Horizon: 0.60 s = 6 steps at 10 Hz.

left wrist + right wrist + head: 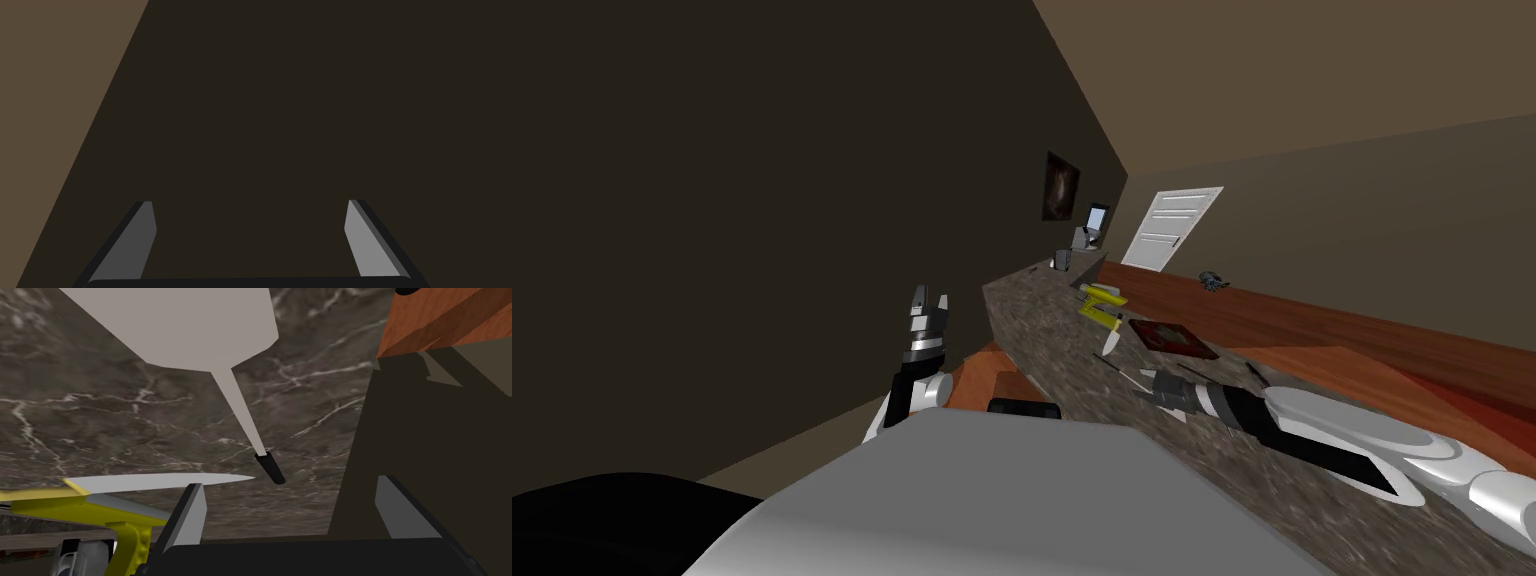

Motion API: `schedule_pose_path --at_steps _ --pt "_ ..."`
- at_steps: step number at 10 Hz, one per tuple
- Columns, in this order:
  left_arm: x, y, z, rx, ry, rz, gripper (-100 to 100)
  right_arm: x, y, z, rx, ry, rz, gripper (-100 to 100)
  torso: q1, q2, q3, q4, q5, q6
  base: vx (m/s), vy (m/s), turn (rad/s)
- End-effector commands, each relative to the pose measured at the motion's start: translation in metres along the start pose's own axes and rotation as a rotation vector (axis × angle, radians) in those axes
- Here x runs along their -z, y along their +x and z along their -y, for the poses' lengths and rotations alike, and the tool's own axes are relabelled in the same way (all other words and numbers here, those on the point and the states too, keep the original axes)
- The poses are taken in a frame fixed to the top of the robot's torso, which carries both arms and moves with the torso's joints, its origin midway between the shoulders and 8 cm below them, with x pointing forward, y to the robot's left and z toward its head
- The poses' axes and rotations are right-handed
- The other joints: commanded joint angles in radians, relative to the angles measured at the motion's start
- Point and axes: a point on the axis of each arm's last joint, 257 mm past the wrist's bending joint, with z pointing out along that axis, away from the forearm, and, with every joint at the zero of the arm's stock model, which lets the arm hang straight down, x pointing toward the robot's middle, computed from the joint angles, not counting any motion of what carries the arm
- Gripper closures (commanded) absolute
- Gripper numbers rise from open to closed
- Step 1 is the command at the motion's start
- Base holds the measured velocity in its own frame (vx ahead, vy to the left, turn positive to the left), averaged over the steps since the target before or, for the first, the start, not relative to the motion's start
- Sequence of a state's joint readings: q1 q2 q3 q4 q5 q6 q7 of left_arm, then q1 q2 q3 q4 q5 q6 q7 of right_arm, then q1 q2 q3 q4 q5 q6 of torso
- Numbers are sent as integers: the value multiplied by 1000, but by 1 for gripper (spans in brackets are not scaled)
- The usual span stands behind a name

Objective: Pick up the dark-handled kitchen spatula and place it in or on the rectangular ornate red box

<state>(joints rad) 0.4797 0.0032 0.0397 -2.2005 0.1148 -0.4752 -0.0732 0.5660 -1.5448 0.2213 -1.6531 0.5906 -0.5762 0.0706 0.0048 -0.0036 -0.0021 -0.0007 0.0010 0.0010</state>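
"Both released?"

"Yes. My right pincer (290,483) hangs spread over the marble counter (1052,330), gripping nothing. My left pincer (250,202) is raised at nine o'clock of that counter, blades apart."

"The spatula (210,348)?"

"Flat on the counter, just ahead of my right pincer, its dark handle near the tip of a yellow-handled knife (150,482). The red box (1172,338) lies at one o'clock of that pincer, apart from the spatula."

The left gripper (250,202) has its two thin, blade-like grey fingers (372,245) well apart. They rise from the dark body and lean slightly inward, one shaded darker than the other.
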Motion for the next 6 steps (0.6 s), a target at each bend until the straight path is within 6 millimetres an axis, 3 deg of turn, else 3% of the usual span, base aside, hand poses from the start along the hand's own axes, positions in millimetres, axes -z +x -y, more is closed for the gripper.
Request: schedule_pose_path --at_steps 1,2,4,6 --pt "0 0 0 0 0 0 0 14 33 7 25 5 -96 -100 0 0 0 0 0 0 51 59 89" --pt "0 0 0 0 0 0 0 14 33 7 25 5 -96 -100 0 0 0 0 0 0 29 33 36" --pt "0 0 0 0 0 0 0 33 69 10 45 1 -199 -100 -2 1 1 0 0 0 42 47 102" --pt "0 0 0 0 0 0 0 33 69 10 45 1 -199 -100 -1 1 1 0 -1 0 26 28 8"
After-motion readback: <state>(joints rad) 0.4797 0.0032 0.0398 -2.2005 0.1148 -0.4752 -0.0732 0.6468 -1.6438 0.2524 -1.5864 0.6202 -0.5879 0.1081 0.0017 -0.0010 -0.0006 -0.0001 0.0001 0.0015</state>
